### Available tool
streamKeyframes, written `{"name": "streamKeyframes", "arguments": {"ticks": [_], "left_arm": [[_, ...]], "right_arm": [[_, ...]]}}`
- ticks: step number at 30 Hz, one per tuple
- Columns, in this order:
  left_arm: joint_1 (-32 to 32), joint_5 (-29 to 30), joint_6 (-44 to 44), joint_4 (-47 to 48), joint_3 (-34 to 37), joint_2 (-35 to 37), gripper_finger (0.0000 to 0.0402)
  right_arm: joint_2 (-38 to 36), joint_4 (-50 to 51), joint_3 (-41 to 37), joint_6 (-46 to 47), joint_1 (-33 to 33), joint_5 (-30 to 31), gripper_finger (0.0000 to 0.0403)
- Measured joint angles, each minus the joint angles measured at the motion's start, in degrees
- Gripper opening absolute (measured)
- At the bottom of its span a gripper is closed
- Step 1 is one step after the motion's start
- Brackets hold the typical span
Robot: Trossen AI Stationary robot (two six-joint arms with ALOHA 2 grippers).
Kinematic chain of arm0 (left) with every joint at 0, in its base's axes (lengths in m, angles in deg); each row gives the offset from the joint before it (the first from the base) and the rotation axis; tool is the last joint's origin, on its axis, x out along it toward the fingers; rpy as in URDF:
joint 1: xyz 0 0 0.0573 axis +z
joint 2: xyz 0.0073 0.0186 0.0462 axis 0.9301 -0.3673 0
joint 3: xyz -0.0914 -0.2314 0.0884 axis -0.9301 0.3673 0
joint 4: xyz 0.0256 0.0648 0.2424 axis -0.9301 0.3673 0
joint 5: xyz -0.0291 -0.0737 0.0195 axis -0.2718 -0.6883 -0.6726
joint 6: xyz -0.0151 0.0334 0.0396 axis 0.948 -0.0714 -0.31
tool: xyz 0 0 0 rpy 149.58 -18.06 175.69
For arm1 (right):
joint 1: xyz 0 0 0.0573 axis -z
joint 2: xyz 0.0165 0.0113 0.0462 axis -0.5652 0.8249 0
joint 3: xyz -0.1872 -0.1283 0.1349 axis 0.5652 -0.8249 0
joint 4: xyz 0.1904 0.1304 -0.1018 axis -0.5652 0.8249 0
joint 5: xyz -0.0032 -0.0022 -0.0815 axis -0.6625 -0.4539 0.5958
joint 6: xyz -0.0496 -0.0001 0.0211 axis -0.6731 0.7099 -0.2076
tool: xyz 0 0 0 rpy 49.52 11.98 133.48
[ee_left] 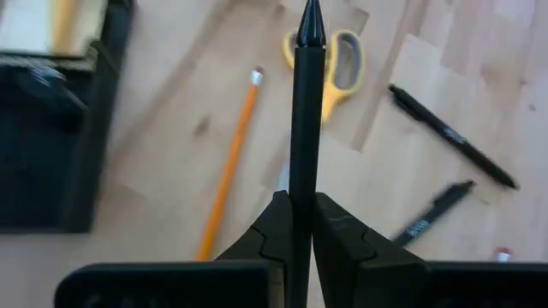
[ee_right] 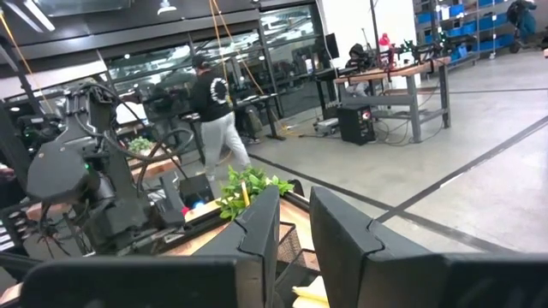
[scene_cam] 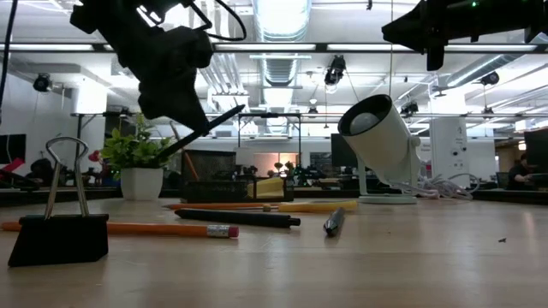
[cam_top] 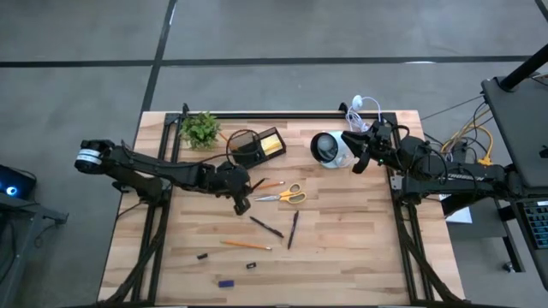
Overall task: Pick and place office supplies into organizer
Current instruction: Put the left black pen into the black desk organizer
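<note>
Overhead, table-level, two wrist-mounted views

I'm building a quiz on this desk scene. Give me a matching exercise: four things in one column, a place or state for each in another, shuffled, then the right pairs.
Things:
1. left gripper
2. scissors
3. plant
4. blue bit

Places or states:
A. near the table's front edge
B. at the back left corner, beside the organizer
C. shut on a dark pen, raised off the table
D. flat mid-table, yellow handles

Pairs: 1-C, 2-D, 3-B, 4-A
</note>
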Motion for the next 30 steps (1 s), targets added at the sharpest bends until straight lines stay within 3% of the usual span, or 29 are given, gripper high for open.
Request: {"name": "streamKeyframes", "arguments": {"ticks": [30], "left_arm": [[16.55, 6.61, -13.49, -22.67, 0.27, -0.45, 0.0012]], "right_arm": [[0.00, 0.07, 2.77, -0.02, 0.00, -0.02, 0.0059]]}}
